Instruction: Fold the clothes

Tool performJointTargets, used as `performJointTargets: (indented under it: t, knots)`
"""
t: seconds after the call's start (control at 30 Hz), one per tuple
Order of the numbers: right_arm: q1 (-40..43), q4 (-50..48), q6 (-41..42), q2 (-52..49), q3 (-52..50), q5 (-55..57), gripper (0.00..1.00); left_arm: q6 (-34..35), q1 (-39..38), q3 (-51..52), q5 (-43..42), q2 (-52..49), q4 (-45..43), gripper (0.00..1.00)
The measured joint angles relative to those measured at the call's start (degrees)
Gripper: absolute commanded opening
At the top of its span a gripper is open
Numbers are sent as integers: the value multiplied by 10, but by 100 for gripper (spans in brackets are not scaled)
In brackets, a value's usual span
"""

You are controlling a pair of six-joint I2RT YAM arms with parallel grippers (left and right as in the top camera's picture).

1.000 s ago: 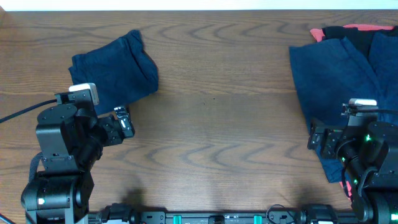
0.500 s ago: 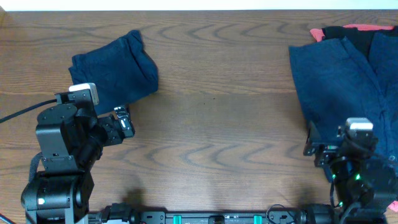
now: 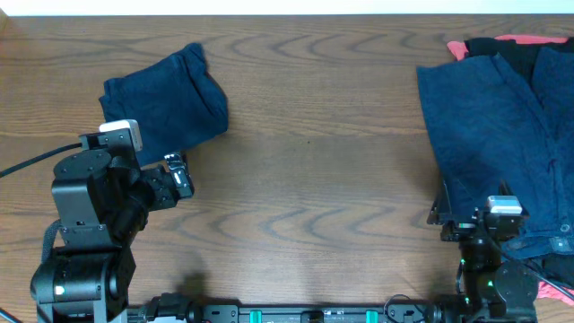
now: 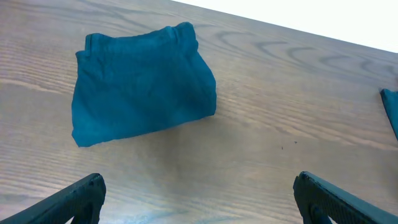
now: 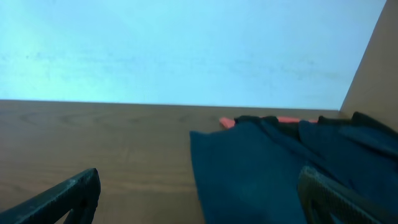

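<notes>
A folded navy garment (image 3: 163, 97) lies at the table's far left; it also shows in the left wrist view (image 4: 140, 93). A pile of navy clothes (image 3: 502, 126) lies spread at the right, with a coral-red piece (image 3: 516, 39) and a black piece (image 3: 489, 45) at its far edge; the pile also shows in the right wrist view (image 5: 267, 168). My left gripper (image 4: 199, 199) is open and empty, over bare wood just in front of the folded garment. My right gripper (image 5: 199, 196) is open and empty, well above the near part of the navy pile.
The wooden table (image 3: 305, 179) spans the view, with bare wood between the folded garment and the pile. A pale wall (image 5: 174, 50) stands behind the table's far edge. The arm bases sit at the front edge.
My right arm has drawn back toward the front edge and lowered over the near end of the pile. The left arm and the folded garment have not moved.
</notes>
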State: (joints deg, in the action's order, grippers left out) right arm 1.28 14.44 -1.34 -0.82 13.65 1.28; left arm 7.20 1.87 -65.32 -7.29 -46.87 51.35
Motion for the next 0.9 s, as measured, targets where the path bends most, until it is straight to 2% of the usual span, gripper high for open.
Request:
performJointTargets:
  t: [0.37, 0.57, 0.7, 0.9]
  knots:
    - [19, -197, -5, 2, -116, 8, 99, 0, 0, 0, 0, 0, 0, 98]
    - [24, -174, -24, 2, -133, 13, 99, 0, 0, 0, 0, 0, 0, 98]
    - [24, -106, -39, 1, -133, 13, 99, 0, 0, 0, 0, 0, 0, 98]
    - [27, -106, -57, 2, -133, 13, 99, 0, 0, 0, 0, 0, 0, 98]
